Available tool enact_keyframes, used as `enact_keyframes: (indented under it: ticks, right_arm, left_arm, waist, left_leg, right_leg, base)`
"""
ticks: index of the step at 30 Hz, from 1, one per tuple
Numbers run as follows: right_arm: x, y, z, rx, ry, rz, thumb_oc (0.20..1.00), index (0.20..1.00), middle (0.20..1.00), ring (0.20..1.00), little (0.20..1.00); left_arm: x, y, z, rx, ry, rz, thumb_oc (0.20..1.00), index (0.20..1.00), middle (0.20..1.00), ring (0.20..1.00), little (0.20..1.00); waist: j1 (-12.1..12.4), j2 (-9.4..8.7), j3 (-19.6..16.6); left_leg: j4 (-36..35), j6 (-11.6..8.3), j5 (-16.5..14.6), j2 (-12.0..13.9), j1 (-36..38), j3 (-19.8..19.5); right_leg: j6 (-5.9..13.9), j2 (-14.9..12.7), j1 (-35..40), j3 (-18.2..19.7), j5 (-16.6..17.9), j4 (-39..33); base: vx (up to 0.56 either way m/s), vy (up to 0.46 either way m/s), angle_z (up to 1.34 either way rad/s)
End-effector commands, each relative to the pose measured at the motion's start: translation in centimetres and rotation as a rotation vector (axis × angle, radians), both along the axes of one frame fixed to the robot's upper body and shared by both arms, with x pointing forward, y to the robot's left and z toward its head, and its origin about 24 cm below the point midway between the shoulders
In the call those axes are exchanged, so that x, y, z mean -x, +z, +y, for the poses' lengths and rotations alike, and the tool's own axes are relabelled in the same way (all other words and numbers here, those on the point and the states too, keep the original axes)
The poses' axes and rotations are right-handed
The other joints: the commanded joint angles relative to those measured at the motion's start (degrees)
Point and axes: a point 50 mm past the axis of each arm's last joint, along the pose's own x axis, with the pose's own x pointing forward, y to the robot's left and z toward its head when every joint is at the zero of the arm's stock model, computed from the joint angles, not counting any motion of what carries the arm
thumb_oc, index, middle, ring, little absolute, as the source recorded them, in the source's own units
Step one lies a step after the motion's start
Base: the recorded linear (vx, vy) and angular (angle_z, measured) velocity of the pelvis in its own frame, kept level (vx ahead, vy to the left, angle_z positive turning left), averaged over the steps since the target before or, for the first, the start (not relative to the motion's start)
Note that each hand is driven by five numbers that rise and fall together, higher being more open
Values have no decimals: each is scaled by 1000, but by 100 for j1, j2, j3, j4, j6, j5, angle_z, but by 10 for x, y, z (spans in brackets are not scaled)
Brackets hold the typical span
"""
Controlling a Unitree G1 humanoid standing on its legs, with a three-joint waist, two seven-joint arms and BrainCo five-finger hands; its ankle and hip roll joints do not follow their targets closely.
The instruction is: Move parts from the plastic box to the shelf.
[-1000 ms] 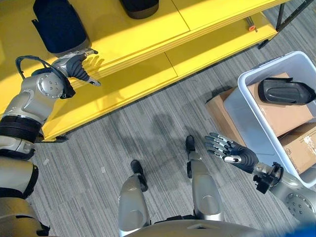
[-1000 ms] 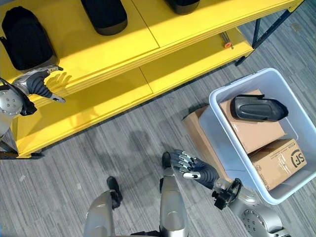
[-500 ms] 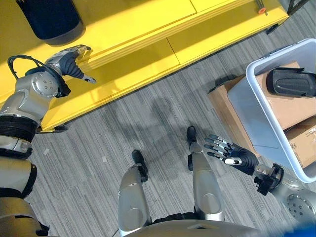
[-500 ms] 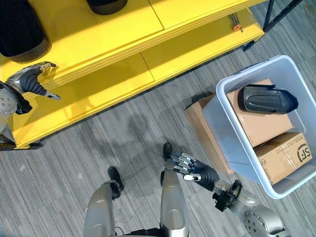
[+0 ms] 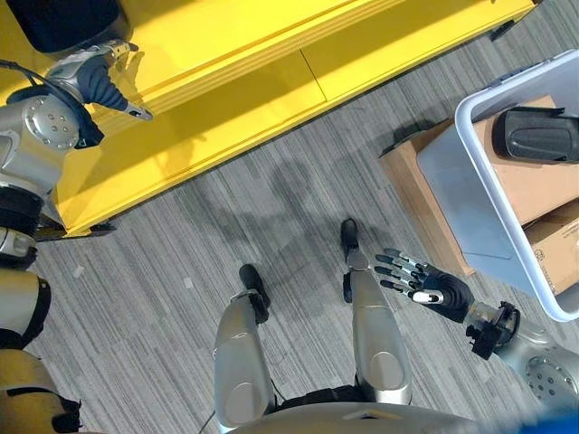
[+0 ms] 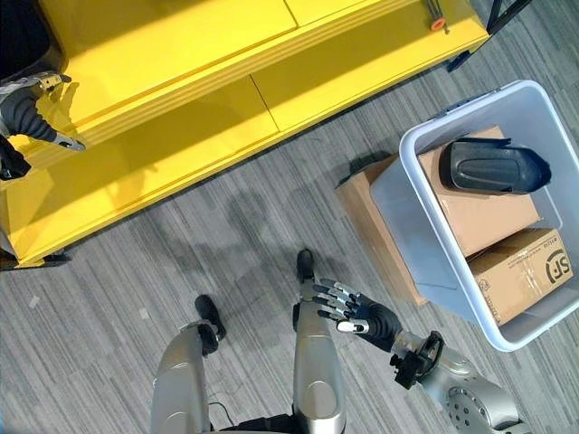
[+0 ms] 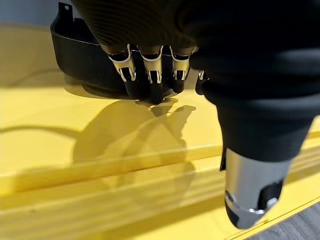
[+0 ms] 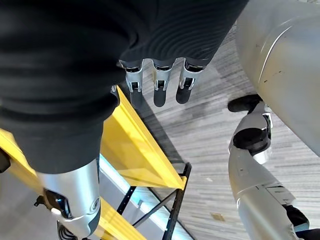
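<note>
Cam has moved since a sec ago: the whole view has slid, so the shelf [image 6: 226, 108] now sits higher and more to the left in both eye views, and the box [image 6: 425, 244] further right. That's my body shifting, not things moving.

L hand [image 5: 99, 77] is at the shelf's upper board, fingers spread and nearly straight, holding nothing. In the L wrist view its fingertips [image 7: 150, 90] hang just in front of a black part [image 7: 90, 70] resting on the yellow board; I can't tell if they touch it. Relative to the shelf the hand looks much as before, near the board's front edge beside that part. So I judge this part as placed and the L hand as backing off, or about to.

R hand [image 6: 357, 315] is low over the floor, near the box but apart from it, fingers spread and straight, empty. Barely changed vs 1 s ago.

Still in the box: one black part [image 6: 493, 167] lying on top of a cardboard carton [image 6: 470, 217], with a second carton [image 6: 520, 276] beside it. Another carton [image 6: 375, 226] sits on the floor against the box wall.

Meaning: one drop done, at least one part left to move. Next I'd need to turn to the box and reach in, prob w/ R hand since it's closest.
</note>
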Motion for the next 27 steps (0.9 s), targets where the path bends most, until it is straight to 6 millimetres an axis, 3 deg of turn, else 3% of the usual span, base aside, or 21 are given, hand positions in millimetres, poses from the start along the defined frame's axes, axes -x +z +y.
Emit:
enact_keyframes:
  ticks: [1,9,17,23,25,26,27]
  right_arm:
    - [5,1,-3,-56,3,6,1000,1000,1000,1000,1000]
    - [7,-2,-5,-64,-8,18,1000,1000,1000,1000,1000]
    - [10,-8,-6,-77,-6,61,1000,1000,1000,1000,1000]
    - [12,-10,-11,-68,-15,79,1000,1000,1000,1000,1000]
    - [13,-11,-12,-63,-18,81,1000,1000,1000,1000,1000]
    - [12,-10,-8,-80,-16,63,1000,1000,1000,1000,1000]
    - [11,-10,-8,-70,-12,63,1000,1000,1000,1000,1000]
  left_arm:
    - [21,18,35,12,124,-50,1000,1000,1000,1000,1000]
    - [21,27,38,-19,150,-47,1000,1000,1000,1000,1000]
    - [27,45,53,-35,239,-73,1000,1000,1000,1000,1000]
    - [26,60,52,-29,252,-115,1000,1000,1000,1000,1000]
    - [12,54,23,8,99,-142,1000,1000,1000,1000,1000]
    - [4,43,-10,114,-94,-164,1000,1000,1000,1000,1000]
    - [6,31,-13,159,-131,-154,1000,1000,1000,1000,1000]
  waist:
    - [-19,-61,-32]
    - [-41,-60,-52]
    - [-78,-63,-57]
    - [-108,-59,-81]
    - [-93,-61,-70]
    - [-29,-73,-52]
    - [-54,-29,-65]
  left_leg:
    - [77,525,-371,-352,-335,218]
    - [171,555,-410,-367,-524,235]
    - [311,569,-444,-331,-742,258]
    - [366,566,-454,-297,-853,226]
    - [416,560,-462,-292,-864,218]
    - [381,552,-440,-309,-815,186]
    - [356,546,-431,-317,-773,179]
  right_leg:
    - [-247,194,165,-207,-834,399]
    - [-204,168,20,-180,-760,350]
    - [-174,176,-192,-125,-706,363]
    - [-172,181,-348,-87,-664,393]
    - [-186,187,-384,-80,-694,477]
    - [-200,180,-351,-98,-719,497]
    - [-204,177,-319,-107,-727,499]
  base:
    - [0,0,0]
    - [3,8,0]
    - [-1,7,-1]
    - [-16,-4,0]
    - [-47,-23,0]
    - [-27,-35,0]
    - [-20,-38,1]
